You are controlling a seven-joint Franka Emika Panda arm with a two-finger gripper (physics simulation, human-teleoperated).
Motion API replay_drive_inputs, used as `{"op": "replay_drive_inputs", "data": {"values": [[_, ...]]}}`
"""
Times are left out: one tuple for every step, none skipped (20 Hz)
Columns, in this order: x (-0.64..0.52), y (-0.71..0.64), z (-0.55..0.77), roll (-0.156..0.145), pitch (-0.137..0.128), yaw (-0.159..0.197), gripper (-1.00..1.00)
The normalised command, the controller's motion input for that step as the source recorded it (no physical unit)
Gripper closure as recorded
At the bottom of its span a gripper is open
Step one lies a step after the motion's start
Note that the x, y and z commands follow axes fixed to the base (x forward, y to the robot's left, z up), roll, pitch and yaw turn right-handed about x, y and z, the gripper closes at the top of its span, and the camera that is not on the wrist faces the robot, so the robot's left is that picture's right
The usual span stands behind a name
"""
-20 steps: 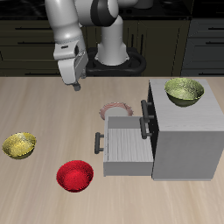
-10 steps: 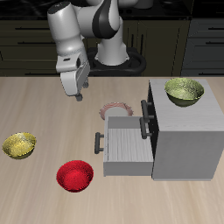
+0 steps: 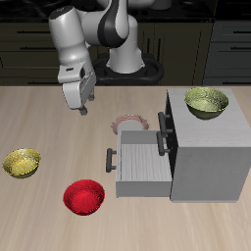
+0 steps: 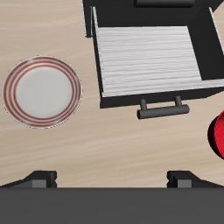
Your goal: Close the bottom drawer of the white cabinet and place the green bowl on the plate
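Starting with the biggest thing, we note the white cabinet (image 3: 204,147) standing on the table (image 3: 49,127), its front with the dark handles facing 9 o'clock in the exterior view. We see the bottom drawer (image 3: 137,165) pulled well out of it, the ribbed inside showing and nothing visible inside; in the wrist view the same drawer (image 4: 151,59) lies open with its dark bar handle (image 4: 163,108) clear of the front panel. The upper drawer's handle (image 3: 164,124) sits flush at the cabinet front.

We log the robot arm (image 3: 93,29) reaching from the table's back, with the gripper (image 3: 78,104) held above the wood at about 10 o'clock from the open drawer. Its fingers (image 4: 41,179) stand wide apart in the wrist view, nothing between them.

The green bowl (image 3: 206,101) sits on the cabinet's top, at the back edge, upright. The plate (image 3: 129,124) lies flat on the table just behind the open drawer, close to the cabinet front; in the wrist view the plate (image 4: 42,91) is bare and apart from the drawer's side wall.

The red bowl (image 3: 84,197) rests near the table's front edge, at 8 o'clock from the drawer handle. The yellow bowl (image 3: 22,163) sits well apart from it, at 10 o'clock from the red one.
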Motion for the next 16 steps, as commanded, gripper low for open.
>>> {"op": "replay_drive_inputs", "data": {"values": [[0.01, -0.13, -0.08, -0.013, -0.004, -0.018, -1.0], [0.03, -0.1, -0.11, -0.002, -0.026, 0.006, -1.0], [0.01, -0.03, -0.15, -0.013, -0.015, 0.035, -1.0], [0.09, 0.05, -0.4, 0.024, -0.037, 0.146, -1.0], [0.06, 0.07, -0.18, 0.015, -0.011, 0.051, -1.0], [0.09, 0.04, -0.09, 0.026, -0.05, 0.017, -1.0], [0.09, 0.05, -0.15, 0.028, -0.028, 0.083, -1.0], [0.07, 0.08, -0.1, 0.024, -0.029, 0.119, -1.0], [0.06, 0.08, -0.05, 0.029, -0.034, 0.029, -1.0], [0.07, 0.09, -0.09, 0.039, 0.02, -0.011, -1.0], [0.08, 0.04, -0.07, 0.032, -0.004, 0.021, -1.0], [0.07, 0.08, -0.1, 0.03, -0.006, 0.071, -1.0], [0.09, 0.06, -0.08, 0.02, -0.012, 0.052, -1.0], [0.08, 0.09, -0.09, 0.034, -0.021, 0.032, -1.0], [0.09, 0.35, -0.37, 0.065, 0.036, 0.067, -1.0], [0.1, 0.08, -0.17, 0.025, -0.012, 0.057, -1.0]]}}
